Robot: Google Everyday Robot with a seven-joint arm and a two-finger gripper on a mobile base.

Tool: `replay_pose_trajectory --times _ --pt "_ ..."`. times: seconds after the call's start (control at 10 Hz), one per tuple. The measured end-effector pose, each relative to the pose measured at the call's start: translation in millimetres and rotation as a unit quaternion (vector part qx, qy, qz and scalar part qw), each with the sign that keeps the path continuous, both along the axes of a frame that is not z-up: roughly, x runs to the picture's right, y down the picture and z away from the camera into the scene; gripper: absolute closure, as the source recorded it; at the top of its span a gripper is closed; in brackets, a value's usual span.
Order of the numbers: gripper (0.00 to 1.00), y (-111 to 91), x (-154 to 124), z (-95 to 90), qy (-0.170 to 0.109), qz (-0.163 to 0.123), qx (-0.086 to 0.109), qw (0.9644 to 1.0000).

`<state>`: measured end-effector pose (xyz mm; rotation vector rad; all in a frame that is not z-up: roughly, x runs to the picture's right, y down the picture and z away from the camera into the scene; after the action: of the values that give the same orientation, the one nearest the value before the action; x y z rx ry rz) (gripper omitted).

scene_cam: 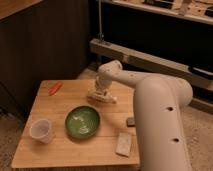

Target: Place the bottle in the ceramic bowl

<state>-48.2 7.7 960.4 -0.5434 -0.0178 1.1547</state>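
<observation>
The bottle (106, 97) is small and pale cream, and lies on its side on the wooden table (65, 150), behind the bowl. My gripper (99, 90) reaches straight down onto the bottle's left end, open, with its fingers around or just above it; I cannot tell if they touch. The ceramic bowl (82, 121) is round, glossy dark green with pale specks inside. It sits empty in the middle of the table, a short way in front of the gripper and to its left.
A translucent white cup (41, 130) stands at the front left. An orange-red object (55, 88) lies at the back left. A pale rectangular block (123, 143) and a small dark object (131, 121) lie at the right, beside my thick white arm (160, 120).
</observation>
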Motion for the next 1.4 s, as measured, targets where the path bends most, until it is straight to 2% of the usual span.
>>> replay_pose_trajectory --times 0.4,0.5,0.7,0.9,1.1,1.3,1.4 --pt "0.20 5.2 -2.6 8.3 0.008 -0.001 -0.006 0.9999" --pt "0.23 7.1 -6.5 9.7 0.008 -0.003 -0.007 0.9999" --pt "0.42 9.5 -6.9 12.5 0.012 -0.004 -0.008 0.9999" --pt "0.51 10.8 -8.6 12.2 0.013 -0.005 -0.010 0.9999" --pt "0.67 11.9 -8.7 10.8 0.013 -0.007 -0.011 0.9998" --pt "0.77 12.8 -9.4 7.1 0.010 -0.009 -0.008 0.9999" --pt "0.87 8.9 -10.7 -0.7 0.008 -0.011 -0.003 0.9999"
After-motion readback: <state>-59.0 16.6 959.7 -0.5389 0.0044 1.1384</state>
